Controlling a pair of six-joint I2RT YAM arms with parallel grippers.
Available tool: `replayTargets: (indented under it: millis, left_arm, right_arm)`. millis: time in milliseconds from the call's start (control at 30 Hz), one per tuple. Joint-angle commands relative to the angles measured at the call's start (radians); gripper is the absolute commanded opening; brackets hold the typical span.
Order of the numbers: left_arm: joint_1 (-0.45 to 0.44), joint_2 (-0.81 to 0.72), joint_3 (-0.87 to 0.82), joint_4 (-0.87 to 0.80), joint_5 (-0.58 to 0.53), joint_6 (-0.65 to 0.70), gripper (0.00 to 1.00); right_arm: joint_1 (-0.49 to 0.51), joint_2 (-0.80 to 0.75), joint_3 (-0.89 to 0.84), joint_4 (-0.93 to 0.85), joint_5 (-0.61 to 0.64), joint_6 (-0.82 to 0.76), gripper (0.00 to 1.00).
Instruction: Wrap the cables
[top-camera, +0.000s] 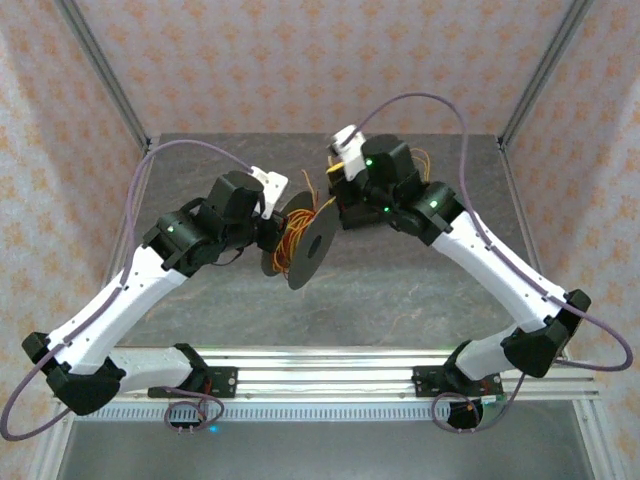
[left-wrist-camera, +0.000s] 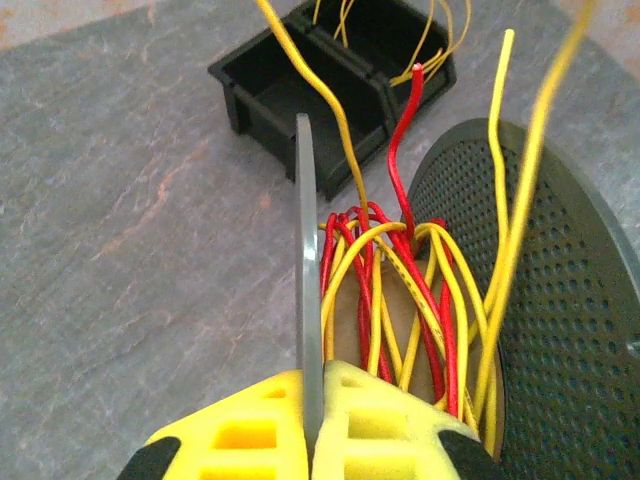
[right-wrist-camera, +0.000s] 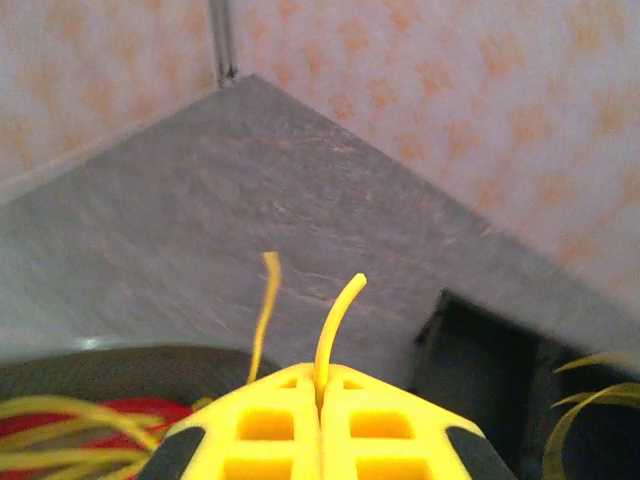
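A dark grey spool (top-camera: 305, 243) stands on edge above the table's middle, with red and yellow cables (left-wrist-camera: 400, 300) looped loosely round its hub. My left gripper (left-wrist-camera: 313, 400) is shut on the spool's thin plain flange (left-wrist-camera: 308, 290); the perforated flange (left-wrist-camera: 560, 330) is on the right. Several yellow cable ends and one red end stick up free. My right gripper (right-wrist-camera: 320, 385) is shut on one yellow cable (right-wrist-camera: 335, 310), whose tip curls up out of the fingers. A second yellow end (right-wrist-camera: 268, 300) stands loose just to its left. In the top view the right gripper (top-camera: 343, 170) hangs behind and right of the spool.
A black two-compartment bin (left-wrist-camera: 330, 70) with more yellow cables in it sits behind the spool, under the right arm (top-camera: 372, 212). The grey table (top-camera: 400, 290) is bounded by patterned walls and metal corner posts. A metal rail (top-camera: 330, 365) runs along the near edge.
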Motion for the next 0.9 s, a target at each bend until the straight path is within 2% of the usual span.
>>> replayTargets:
  millis: [0,100,200,367,500,633,867]
  left_arm:
    - [-0.010,-0.053,-0.011,0.062,0.040,-0.019,0.00]
    - [-0.009,-0.073,-0.022,0.073,0.063,-0.024,0.00]
    - [-0.008,-0.092,-0.034,0.087,0.059,-0.031,0.00]
    - [0.016,-0.130,-0.057,0.160,0.043,-0.086,0.00]
    - [0.053,-0.165,-0.093,0.280,0.030,-0.165,0.00]
    - [0.106,-0.184,-0.112,0.369,0.038,-0.236,0.00]
    - [0.142,-0.162,-0.128,0.404,0.050,-0.267,0.00]
  right_arm:
    - [-0.115,-0.036,-0.065,0.219,-0.134,0.508,0.00]
    - [-0.168,0.003,-0.070,0.226,-0.121,0.780,0.00]
    - [-0.215,0.066,-0.046,0.180,-0.160,0.981,0.00]
    - [-0.302,0.144,-0.163,0.315,-0.360,1.342,0.00]
    - [-0.308,0.201,-0.272,0.424,-0.457,1.578,0.00]
    - [-0.304,0.228,-0.344,0.480,-0.496,1.709,0.00]
    - [-0.285,0.218,-0.352,0.515,-0.510,1.728,0.00]
